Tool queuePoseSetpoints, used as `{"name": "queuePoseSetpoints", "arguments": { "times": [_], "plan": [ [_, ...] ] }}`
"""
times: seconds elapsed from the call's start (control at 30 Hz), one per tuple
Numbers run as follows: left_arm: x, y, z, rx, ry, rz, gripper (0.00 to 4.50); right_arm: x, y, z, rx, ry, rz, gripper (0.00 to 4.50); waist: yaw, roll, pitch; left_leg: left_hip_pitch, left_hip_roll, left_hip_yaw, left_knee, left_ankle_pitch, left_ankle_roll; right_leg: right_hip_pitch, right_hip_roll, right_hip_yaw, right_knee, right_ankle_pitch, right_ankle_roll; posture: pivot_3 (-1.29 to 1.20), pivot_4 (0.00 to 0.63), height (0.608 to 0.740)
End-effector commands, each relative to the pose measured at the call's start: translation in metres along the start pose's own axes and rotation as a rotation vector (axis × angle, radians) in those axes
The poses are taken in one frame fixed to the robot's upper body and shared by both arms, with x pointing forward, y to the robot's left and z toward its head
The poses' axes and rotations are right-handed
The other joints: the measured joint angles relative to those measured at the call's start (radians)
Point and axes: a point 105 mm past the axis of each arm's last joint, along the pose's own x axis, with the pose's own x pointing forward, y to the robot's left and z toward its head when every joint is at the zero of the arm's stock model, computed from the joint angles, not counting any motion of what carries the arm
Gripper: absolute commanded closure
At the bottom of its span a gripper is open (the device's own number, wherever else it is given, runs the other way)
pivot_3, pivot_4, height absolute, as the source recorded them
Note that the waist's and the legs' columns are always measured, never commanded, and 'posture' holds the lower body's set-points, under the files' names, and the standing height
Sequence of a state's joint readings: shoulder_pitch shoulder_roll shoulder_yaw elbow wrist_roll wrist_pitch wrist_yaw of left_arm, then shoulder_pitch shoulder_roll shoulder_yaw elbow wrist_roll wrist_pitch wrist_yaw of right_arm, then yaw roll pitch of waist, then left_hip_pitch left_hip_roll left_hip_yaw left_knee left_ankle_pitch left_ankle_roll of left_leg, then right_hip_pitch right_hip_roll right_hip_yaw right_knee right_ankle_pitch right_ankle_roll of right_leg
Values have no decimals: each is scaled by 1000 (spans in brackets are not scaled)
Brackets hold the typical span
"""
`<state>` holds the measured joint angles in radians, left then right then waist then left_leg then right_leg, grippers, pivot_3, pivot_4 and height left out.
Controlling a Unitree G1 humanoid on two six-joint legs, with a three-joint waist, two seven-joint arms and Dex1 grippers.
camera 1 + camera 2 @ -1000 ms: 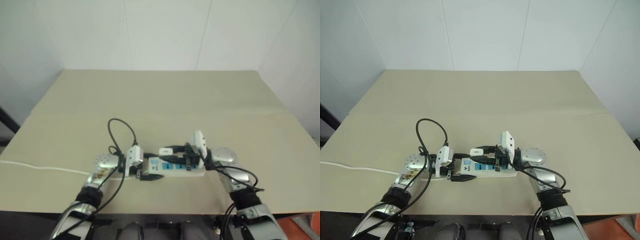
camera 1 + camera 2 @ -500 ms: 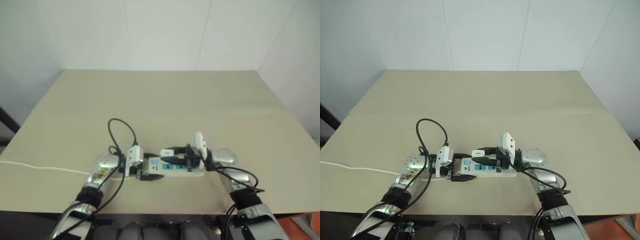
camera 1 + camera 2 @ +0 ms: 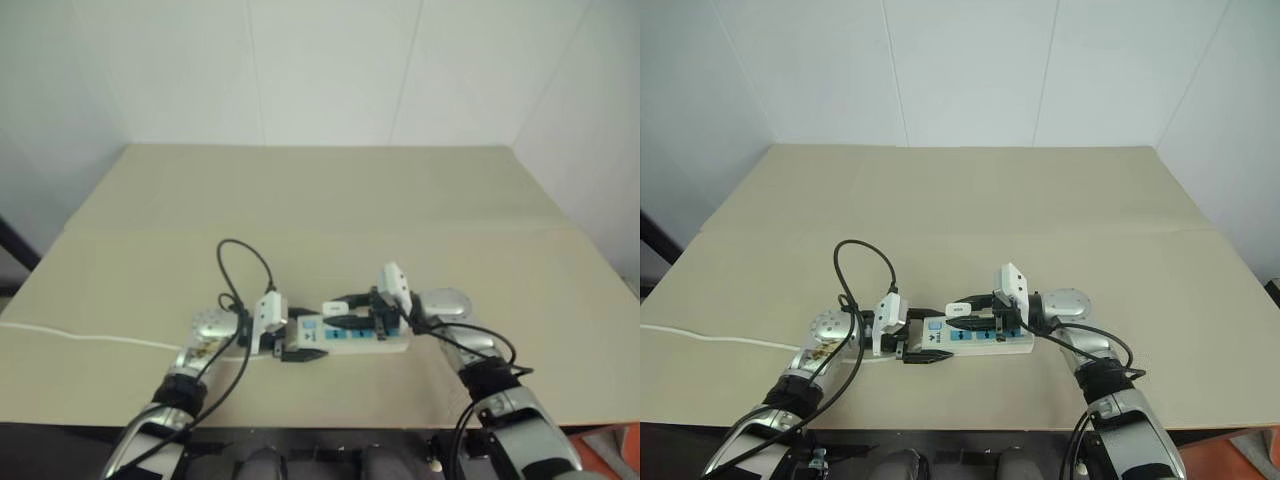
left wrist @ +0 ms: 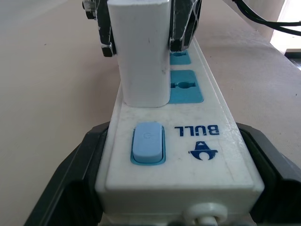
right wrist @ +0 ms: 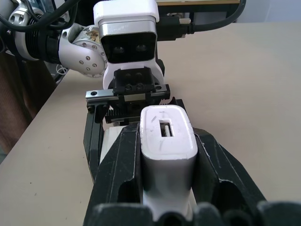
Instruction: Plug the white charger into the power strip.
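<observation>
Left wrist view tells the story best: the charger (image 4: 141, 52) stands upright with its base on the strip (image 4: 188, 141), right at the socket nearest the blue switch (image 4: 147, 142), so the thing to hit lies straight down from the plug. From here its bottom edge looks flush with the strip's top face, though I can't tell if the prongs are fully home or just started. Two free blue sockets show further along.

The right gripper (image 5: 164, 165) is clamped on the charger, one black finger on each side, and it's the arm doing the work. It reaches in from the right, roughly along the strip's length. The left gripper (image 4: 178, 197) has its fingers spread around the switch end of the strip, one on each long side, bracing it. I can't tell if they actually press on it.

In the head views the strip (image 3: 975, 342) lies left to right across the near part of the table (image 3: 970, 200), between the two grippers, its cord (image 3: 710, 337) trailing off to the left.

My guess is what's left is a straight downward push, keeping the charger upright so it doesn't tip along the strip.
</observation>
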<state>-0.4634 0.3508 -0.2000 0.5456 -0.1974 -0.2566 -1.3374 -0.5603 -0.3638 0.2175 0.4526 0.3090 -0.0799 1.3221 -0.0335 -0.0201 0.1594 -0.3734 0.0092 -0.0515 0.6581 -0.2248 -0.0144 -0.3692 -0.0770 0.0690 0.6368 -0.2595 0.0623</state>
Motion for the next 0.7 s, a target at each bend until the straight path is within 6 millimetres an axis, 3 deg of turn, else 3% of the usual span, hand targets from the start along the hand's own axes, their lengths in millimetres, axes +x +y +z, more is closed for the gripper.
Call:
{"name": "queuePoseSetpoints", "arguments": {
  "times": [0.03,0.47,0.67,0.7],
  "plan": [
    [-3,-15,-16,-42,49,-56,1179,-41,5,-60,201,216,-109,3352,0,0,0,0,0,0,0,0,0,0,0,0,0,0,0,0,150,740],
    [-5,-16,-16,-40,54,-61,1179,-42,14,-73,239,272,-86,3352,2,-2,-14,0,1,0,-1,-2,1,2,0,0,-5,0,0,0,150,740],
    [-5,-16,-16,-41,55,-60,1179,-34,17,-65,202,265,-42,3352,3,-2,-16,0,2,0,-2,-2,1,2,1,-1,-6,0,0,0,150,740],
    [-5,-16,-16,-41,55,-60,1179,-30,18,-63,206,258,-28,3002,3,-2,-16,0,2,0,-2,-3,1,2,1,-1,-6,0,0,0,150,740]
  ]
}}
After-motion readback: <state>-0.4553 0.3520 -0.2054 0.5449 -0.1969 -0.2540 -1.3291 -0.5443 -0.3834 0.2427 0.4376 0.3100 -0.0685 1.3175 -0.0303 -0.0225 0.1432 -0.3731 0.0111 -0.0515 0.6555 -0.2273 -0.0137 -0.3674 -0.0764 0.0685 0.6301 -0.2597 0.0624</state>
